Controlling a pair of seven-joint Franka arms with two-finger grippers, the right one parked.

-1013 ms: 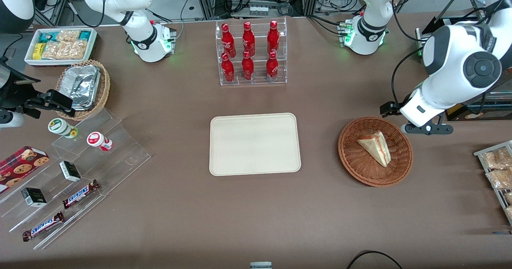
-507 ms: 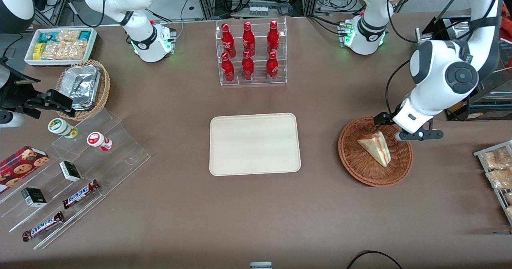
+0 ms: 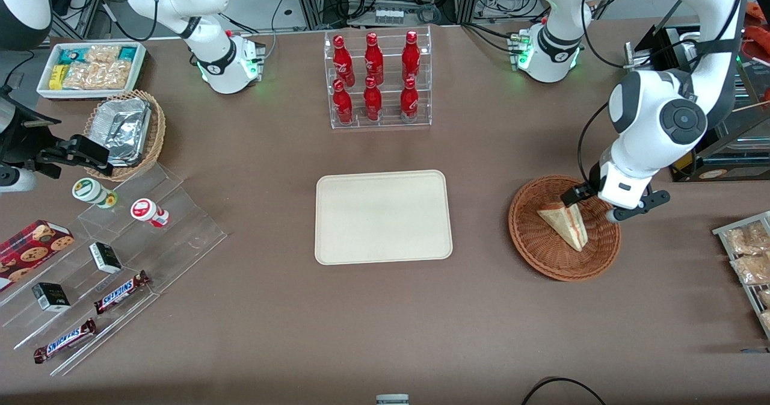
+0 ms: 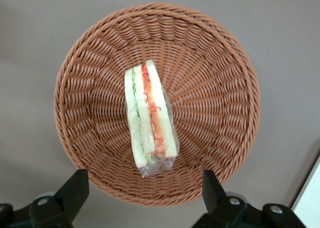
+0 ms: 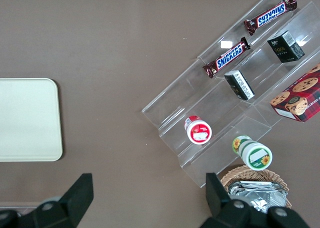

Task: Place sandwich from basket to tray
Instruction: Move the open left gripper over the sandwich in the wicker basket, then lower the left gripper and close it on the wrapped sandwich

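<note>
Overhead, the gripper (image 3: 592,205) hangs above the basket (image 3: 544,254), over the part of its rim farthest from the front camera, its fingers (image 4: 74,193) spread wide with nothing between them. Bare wicker rings the sandwich (image 3: 565,223) on all sides, and in the wrist view the gap between the fingertips looks wider than the wedge, though the height above it is hard to judge. That sandwich lies in the basket on its side, wrapped in clear film, red and green filling along one edge. Open brown table (image 3: 481,309) separates basket from tray (image 3: 383,216), which sits flat toward the parked arm's end
</note>
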